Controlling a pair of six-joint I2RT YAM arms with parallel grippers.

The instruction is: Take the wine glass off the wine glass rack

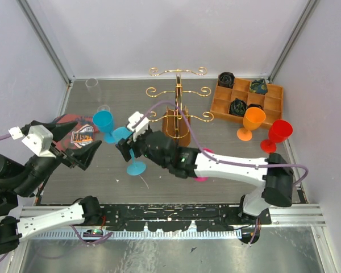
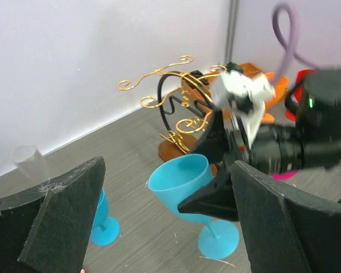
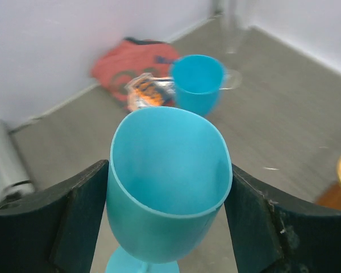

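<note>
My right gripper [image 1: 127, 145] is shut on the bowl of a blue wine glass [image 1: 125, 135], one finger pressed to each side of it [image 3: 169, 187]. The glass leans, with its round foot [image 1: 136, 168] low over the grey table, left of the wine glass rack [image 1: 178, 102]. That rack is a gold wire stand on a brown base, and no glass hangs on its arms. My left gripper [image 1: 82, 154] stands open, facing the held glass [image 2: 179, 179] from the left with nothing between its fingers.
A second blue glass [image 1: 104, 121] stands upright left of the held one, beside a red-orange bag [image 1: 75, 134]. A clear glass stands at the back left. At the right are an orange glass [image 1: 253, 120], a red glass [image 1: 278, 133] and a compartmented wooden tray [image 1: 271, 103].
</note>
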